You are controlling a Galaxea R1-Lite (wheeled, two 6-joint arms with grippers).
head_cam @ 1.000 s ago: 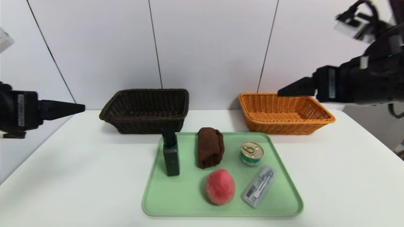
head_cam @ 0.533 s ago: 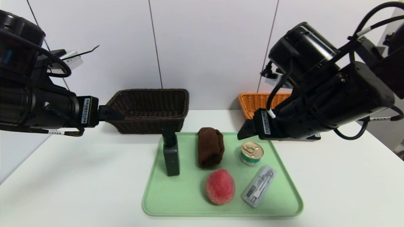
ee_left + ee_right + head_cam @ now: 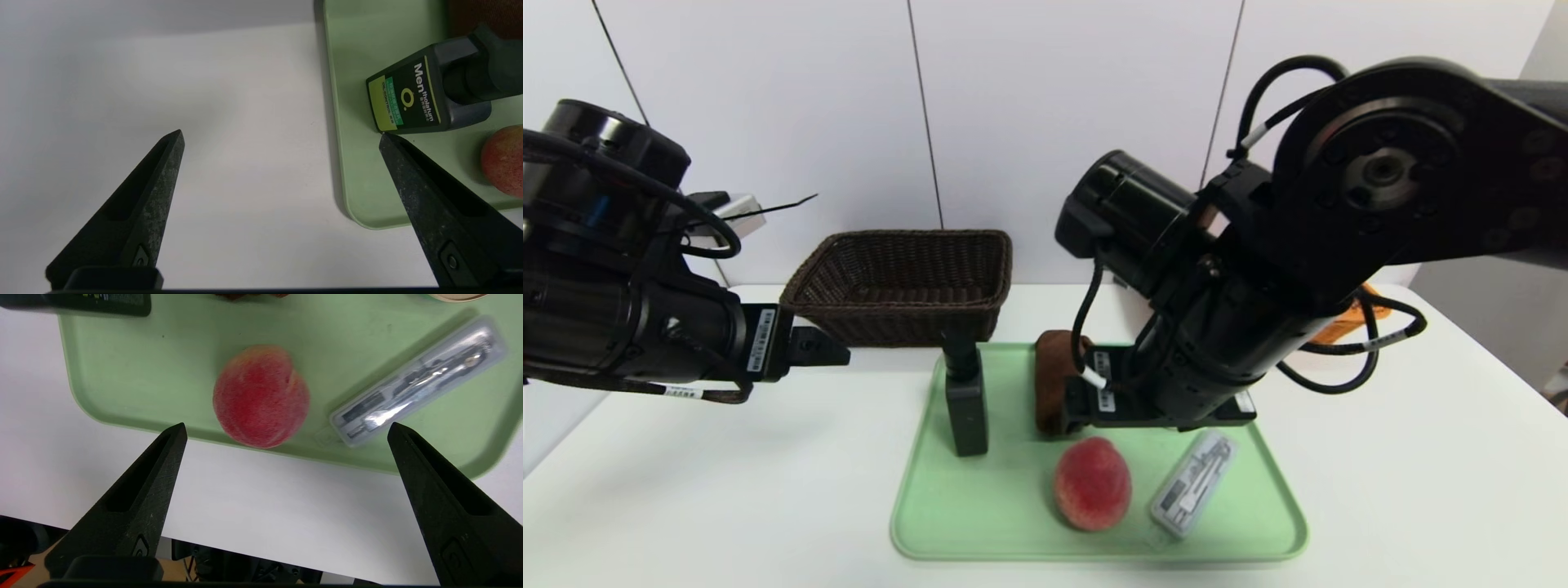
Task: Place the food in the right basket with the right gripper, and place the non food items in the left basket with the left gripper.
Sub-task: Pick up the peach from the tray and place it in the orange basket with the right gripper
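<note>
Suddenly both arms are over the work: a second ago they hung back at the frame's edges, and now the right gripper (image 3: 286, 433) has swung in low above the middle of the green tray (image 3: 980, 523), while the left gripper (image 3: 282, 139) has come forward over the tabletop (image 3: 686, 490) just left of the tray's edge. Both sets of jaws stand wide open and hold nothing.

The move suggests sorting is about to begin, with nothing yet in either the dark basket (image 3: 898, 282) at far left or the orange basket (image 3: 1372, 306), now mostly hidden behind the right arm. The peach (image 3: 260, 396) lies on the tray's near side, ahead of the right jaws and roughly between them; it looks the likely first pick. It is slightly egg-shaped, its long axis running near to far.

The dark green bottle (image 3: 416, 102) stands at the tray's left side, cap uppermost, close to the left gripper's inner finger. The clear case (image 3: 1192, 483) lies right of the peach, its long axis slanting from near-left to far-right. The brown rolled cloth (image 3: 1052, 384) is partly covered by the right arm; the can does not show from the head camera.
</note>
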